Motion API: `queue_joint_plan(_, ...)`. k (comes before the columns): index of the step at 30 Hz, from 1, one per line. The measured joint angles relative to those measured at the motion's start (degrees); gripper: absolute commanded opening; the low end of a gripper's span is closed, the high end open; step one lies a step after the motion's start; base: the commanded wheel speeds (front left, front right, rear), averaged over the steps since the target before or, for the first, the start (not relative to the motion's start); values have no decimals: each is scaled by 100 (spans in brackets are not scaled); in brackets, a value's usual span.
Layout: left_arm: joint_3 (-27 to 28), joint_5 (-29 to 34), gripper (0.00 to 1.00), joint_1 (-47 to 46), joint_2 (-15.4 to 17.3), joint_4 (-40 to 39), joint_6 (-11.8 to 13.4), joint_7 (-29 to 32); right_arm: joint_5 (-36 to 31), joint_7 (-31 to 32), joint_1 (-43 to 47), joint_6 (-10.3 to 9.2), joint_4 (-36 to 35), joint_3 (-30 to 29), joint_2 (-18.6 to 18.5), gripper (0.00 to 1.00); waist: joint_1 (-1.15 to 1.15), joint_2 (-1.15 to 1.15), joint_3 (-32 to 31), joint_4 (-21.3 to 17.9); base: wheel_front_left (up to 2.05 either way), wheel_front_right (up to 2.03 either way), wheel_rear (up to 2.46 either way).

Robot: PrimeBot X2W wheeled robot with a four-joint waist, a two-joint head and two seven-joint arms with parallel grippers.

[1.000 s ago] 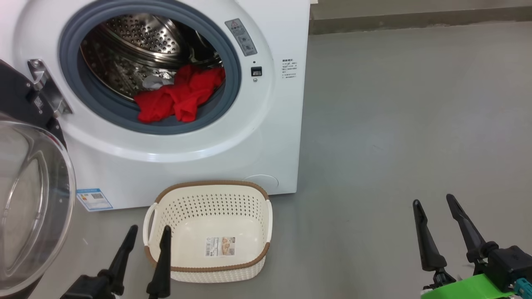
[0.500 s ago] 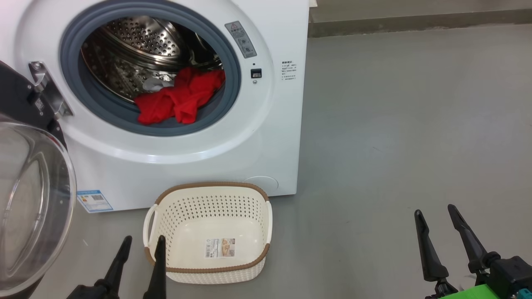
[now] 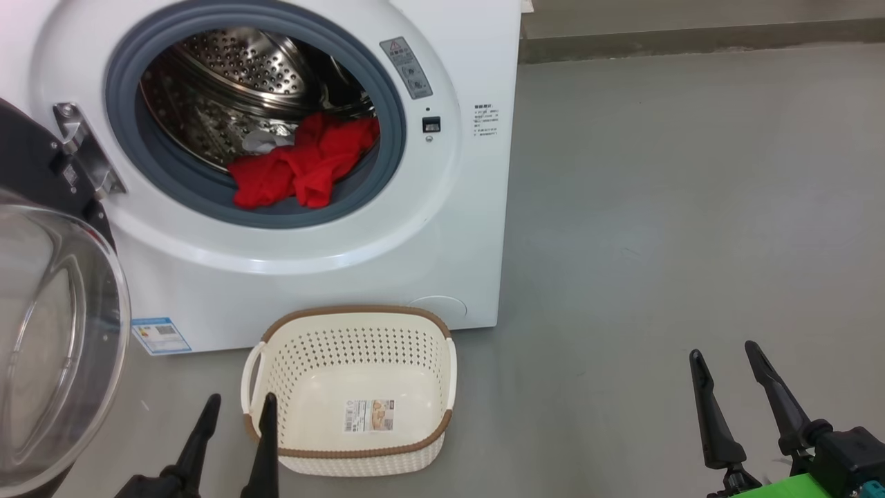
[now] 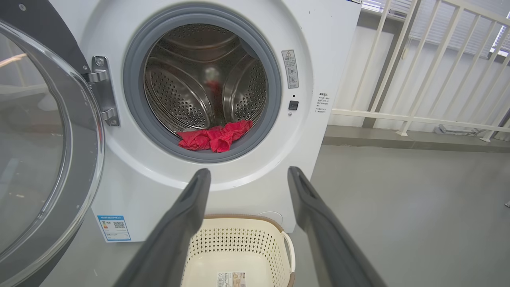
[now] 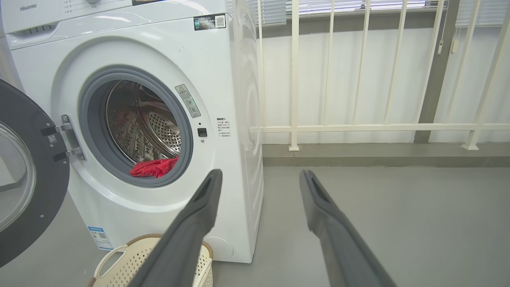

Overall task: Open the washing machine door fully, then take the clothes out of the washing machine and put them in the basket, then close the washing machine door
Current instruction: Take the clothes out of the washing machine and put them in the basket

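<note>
At head view's 7 o'clock, left gripper [image 3: 240,400]: two dark fingers spread wide, nothing between them, tips pointing to 12. Its inner finger overlaps the basket's [image 3: 359,309] 8 o'clock corner; can't tell if it touches. Right gripper [image 3: 722,350] at 4 o'clock, fingers also apart and gripping nothing, over bare grey floor [image 3: 657,207], well apart from the basket.

Basket: cream perforated plastic, brown woven-look rim, side handles, label sticker on its bottom. Sits upright on the floor just in front of the washing machine [image 3: 311,277], at 6 o'clock from the drum mouth, long axis running 9 to 3 along the machine front.

Clothes [image 3: 297,169]: crumpled bright red heap with a bit of white at its 11 o'clock. Lies at 6 o'clock of the steel perforated drum [image 3: 235,62], front edge draped over the grey gasket [image 3: 276,217]. Long axis runs roughly 8 to 2, high end toward the latch side.

Washing machine door [image 3: 55,332]: swung wide on its hinge [image 3: 86,155] at the machine's 9 o'clock, black rim, clear glass bowl bulging toward the robot. Blue label [image 3: 160,335] at the machine's lower left corner.
</note>
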Motion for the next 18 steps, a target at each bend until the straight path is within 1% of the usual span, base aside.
queue_joint_plan(5, -25, 0, 100, 0, 2, -1, 2, 0, -1, 0, 0, 0, 0, -5, 1, 100, 0, 0, 4, 2, 113, -113, 0)
queue_joint_plan(13, -63, -7, 100, -2, 18, -104, 8, 0, 0, 0, -1, 0, 4, -14, 1, 100, 0, 0, 44, 17, 160, -160, 0)
queue_joint_plan(18, -126, -23, 100, -7, 15, -198, -5, -2, 0, 0, -3, 0, 10, -25, 1, 100, 0, 0, 65, 31, 74, -74, 0)
